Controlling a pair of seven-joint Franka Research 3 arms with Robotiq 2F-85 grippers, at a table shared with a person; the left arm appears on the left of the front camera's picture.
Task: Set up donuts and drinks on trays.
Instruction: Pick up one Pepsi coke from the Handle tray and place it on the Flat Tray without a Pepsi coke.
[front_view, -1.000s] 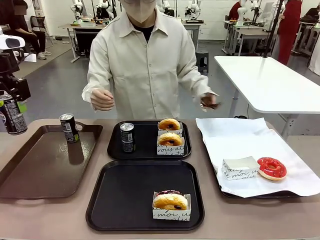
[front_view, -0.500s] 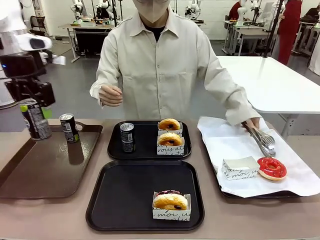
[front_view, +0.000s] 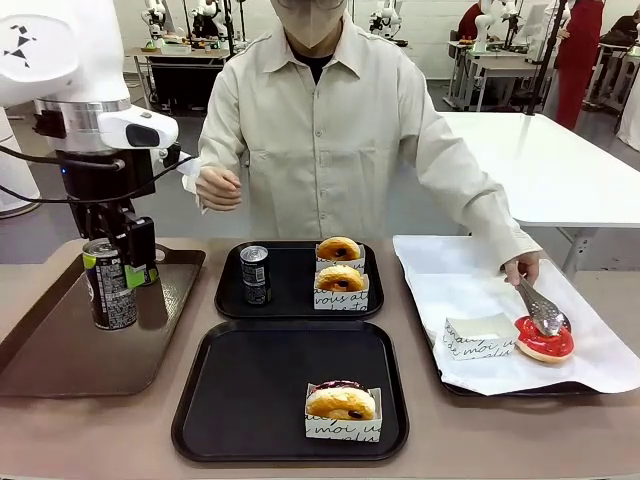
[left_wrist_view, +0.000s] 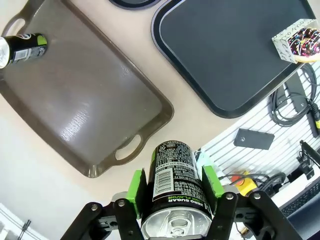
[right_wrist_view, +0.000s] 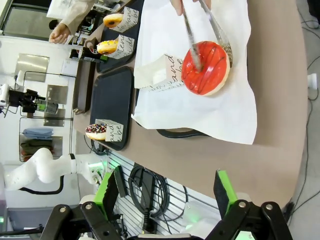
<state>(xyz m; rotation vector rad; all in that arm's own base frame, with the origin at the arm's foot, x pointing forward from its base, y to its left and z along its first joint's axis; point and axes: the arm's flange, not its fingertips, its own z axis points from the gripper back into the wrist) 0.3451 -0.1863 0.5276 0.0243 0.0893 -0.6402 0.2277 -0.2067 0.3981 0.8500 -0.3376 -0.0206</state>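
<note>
While the left gripper (left_wrist_view: 173, 185) is clamped on a can (front_view: 108, 290) with green pads on both sides, that can hangs upright in the air to the left of the near black tray (front_view: 250, 400), over the brown tray (front_view: 60, 360). Second can (left_wrist_view: 25, 45) stands on the brown tray's far end, further from the near black tray. Near black tray carries one boxed sprinkled donut (front_view: 342, 405) at its front right. Directly behind it, the far black tray (front_view: 295, 300) has a third can (front_view: 254, 275) and two boxed glazed donuts (front_view: 340, 265) one behind the other. Right of the near black tray, on the paper-lined tray (front_view: 470, 390), a person's hand (front_view: 524, 268) presses tongs (front_view: 541, 312) onto a red donut (front_view: 545, 340), just beside an empty white box (front_view: 480, 336). Right gripper (right_wrist_view: 167, 195) is spread wide with nothing in it, off the table edge on that same right side.
</note>
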